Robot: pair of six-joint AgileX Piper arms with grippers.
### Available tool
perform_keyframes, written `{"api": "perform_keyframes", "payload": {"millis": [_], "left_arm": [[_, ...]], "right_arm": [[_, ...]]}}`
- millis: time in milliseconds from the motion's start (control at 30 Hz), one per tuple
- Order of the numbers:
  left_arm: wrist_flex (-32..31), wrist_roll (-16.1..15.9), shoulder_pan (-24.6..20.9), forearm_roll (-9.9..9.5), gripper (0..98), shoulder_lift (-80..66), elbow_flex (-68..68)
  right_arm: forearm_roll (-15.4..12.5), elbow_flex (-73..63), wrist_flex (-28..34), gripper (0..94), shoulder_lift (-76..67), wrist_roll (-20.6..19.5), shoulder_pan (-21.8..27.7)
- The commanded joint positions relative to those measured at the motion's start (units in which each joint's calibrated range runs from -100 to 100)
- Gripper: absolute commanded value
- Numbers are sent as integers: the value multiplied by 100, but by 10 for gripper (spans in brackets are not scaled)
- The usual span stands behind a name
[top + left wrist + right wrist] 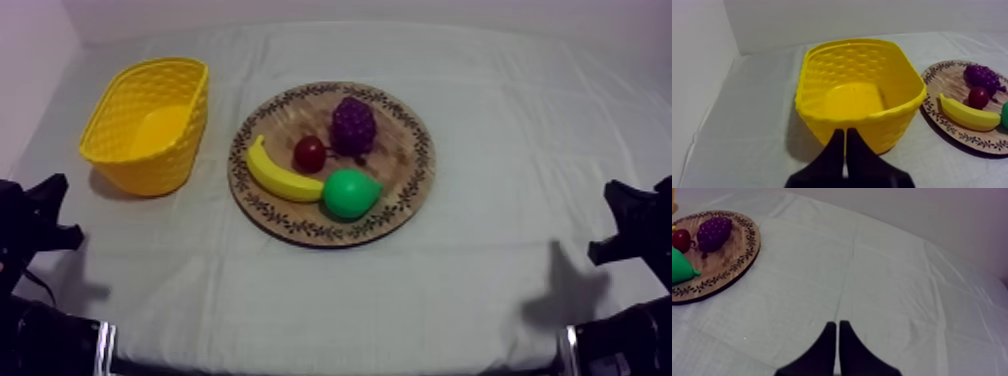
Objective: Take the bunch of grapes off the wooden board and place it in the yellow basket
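The left gripper [845,145] and the right gripper [837,333] are both closed, holding nothing. The bunch of grapes [353,125] lies at one o'clock on the wooden board [405,195]. The pear [350,194] is cut off in both wrist views.

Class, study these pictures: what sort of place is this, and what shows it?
Likely a robot lab, not a kitchen: a cloth-covered table, toy fruit on a wooden board beside a yellow basket, and the left gripper and right gripper shut at its sides.

I am seeing the counter [480,230] lit softly from above, rather dim, with a faint violet cast. My left arm [28,228] and right arm [640,225] are throwing blurred grey shadows inward across it. The yellow basket [160,165] and wooden board [415,185] are casting narrow dark shadows along their near edges.
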Motion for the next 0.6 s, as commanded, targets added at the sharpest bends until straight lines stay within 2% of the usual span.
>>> {"api": "perform_keyframes", "payload": {"millis": [0,200,567], "left_arm": [[3,-26,3,-2,0,0,-5],[-72,-157,37,9,0,71,7],[-813,-253,212,89,0,913,-297]], "right_arm": [[-2,-1,8,5,0,1,0],[-2,-1,8,5,0,1,0],[-2,-1,8,5,0,1,0]]}}
